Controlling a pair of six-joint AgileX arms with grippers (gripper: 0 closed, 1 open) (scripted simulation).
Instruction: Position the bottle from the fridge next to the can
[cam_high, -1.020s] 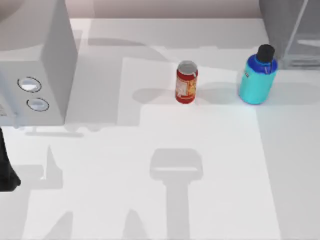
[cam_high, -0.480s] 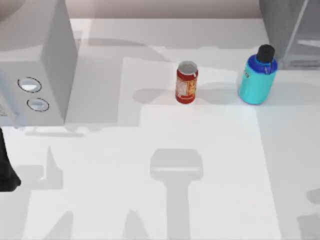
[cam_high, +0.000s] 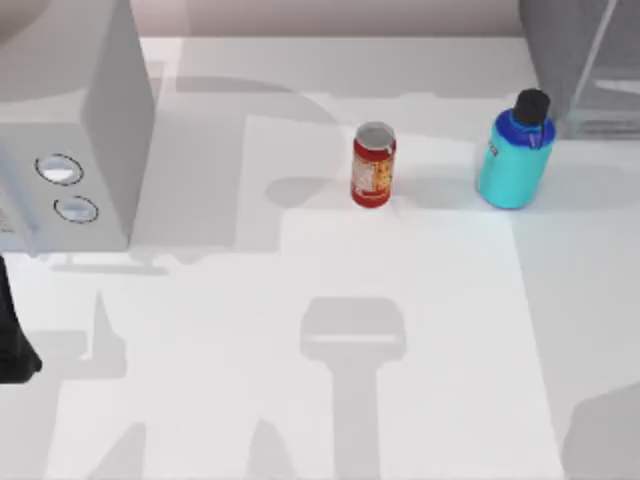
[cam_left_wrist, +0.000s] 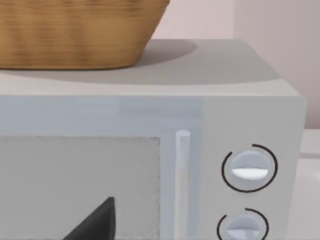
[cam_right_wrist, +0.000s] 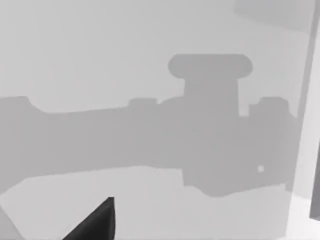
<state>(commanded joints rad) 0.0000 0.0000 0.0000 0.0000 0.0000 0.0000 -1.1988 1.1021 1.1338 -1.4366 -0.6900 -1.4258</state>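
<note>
A cyan bottle (cam_high: 513, 155) stands upright on the white surface (cam_high: 300, 400), right of the red can (cam_high: 373, 166), apart. Jaw state cannot be told.

Matte black left arm (cam_high: 12, 335), smooth and unmarked

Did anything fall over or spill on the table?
No, nothing stands out. The can and the bottle both stand upright on the table, apart from each other, the bottle nearer the fridge. No spill shows, and the bottle's cap is on.
</note>
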